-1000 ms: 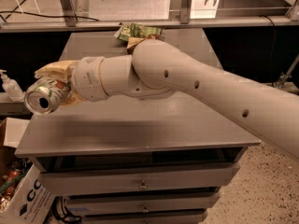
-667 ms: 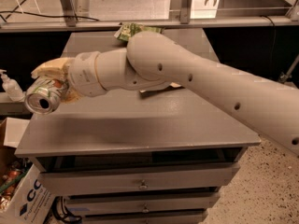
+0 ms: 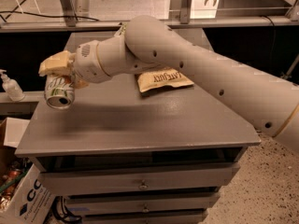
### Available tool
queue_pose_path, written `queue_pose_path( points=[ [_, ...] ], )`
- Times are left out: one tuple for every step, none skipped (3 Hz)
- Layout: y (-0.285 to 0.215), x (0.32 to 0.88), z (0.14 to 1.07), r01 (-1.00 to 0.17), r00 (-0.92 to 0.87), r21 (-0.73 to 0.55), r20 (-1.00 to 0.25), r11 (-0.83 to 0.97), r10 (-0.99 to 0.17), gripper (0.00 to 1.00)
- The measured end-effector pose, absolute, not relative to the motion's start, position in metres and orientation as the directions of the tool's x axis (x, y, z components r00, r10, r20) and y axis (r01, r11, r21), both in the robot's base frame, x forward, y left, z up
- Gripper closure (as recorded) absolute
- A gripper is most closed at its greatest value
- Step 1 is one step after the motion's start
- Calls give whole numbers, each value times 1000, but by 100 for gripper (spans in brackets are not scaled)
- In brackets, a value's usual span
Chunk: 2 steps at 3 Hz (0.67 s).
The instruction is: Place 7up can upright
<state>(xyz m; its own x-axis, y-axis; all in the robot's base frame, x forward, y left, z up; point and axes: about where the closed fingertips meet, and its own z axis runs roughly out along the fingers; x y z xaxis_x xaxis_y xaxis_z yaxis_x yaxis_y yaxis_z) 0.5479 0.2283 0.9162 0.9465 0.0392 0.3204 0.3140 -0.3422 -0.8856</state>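
The 7up can [image 3: 60,91] hangs in the air over the left edge of the grey cabinet top [image 3: 140,120], tilted with its shiny end facing down toward the camera. My gripper [image 3: 58,76] is shut on the 7up can, with its pale fingers [image 3: 55,63] wrapped over the can's upper side. The white arm [image 3: 187,59] reaches in from the right, across the cabinet.
A cream-and-brown chip bag [image 3: 163,79] lies on the cabinet top behind the arm. A white pump bottle [image 3: 10,87] stands on a ledge at the left. A cardboard box [image 3: 14,125] with a white printed side sits low on the left. Drawers [image 3: 140,181] front the cabinet.
The arm has swung toward the rear, uncovering the chip bag. The gripper and the can have shifted slightly and the can's end now points more downward.
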Motion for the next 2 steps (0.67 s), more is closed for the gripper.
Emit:
queue_pose_path(
  points=[
    [216, 554, 901, 438, 896, -849, 437, -296, 71, 100],
    [217, 553, 902, 507, 859, -813, 502, -284, 96, 100]
  ],
)
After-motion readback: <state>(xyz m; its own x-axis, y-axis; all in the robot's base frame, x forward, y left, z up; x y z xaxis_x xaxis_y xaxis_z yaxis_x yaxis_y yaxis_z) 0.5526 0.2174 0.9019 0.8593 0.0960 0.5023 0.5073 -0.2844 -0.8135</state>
